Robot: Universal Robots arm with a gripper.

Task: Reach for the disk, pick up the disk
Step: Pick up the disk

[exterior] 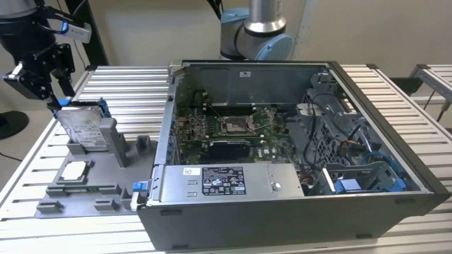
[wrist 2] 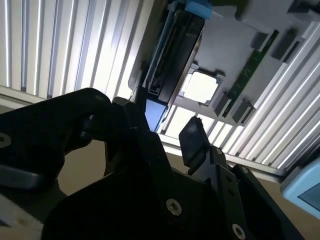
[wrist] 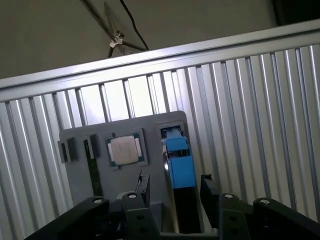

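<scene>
**Operator A:** Currently, where is the disk point(exterior: 81, 127)?

**Operator B:** It stands on edge in the grey holder point(exterior: 113, 140) on the counter point(exterior: 127, 84). My jaws are spread, straddling its top edge.

**Operator A:** Handling?

**Operator B:** I judge it rigid, fairly heavy and shock-sensitive. Clamp the flat metal faces, not the blue bracket point(wrist: 179, 160).

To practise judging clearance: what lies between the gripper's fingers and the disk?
Nothing. In the first wrist view the gripper is open, one finger on either side of the disk, with bare gaps between.
</scene>
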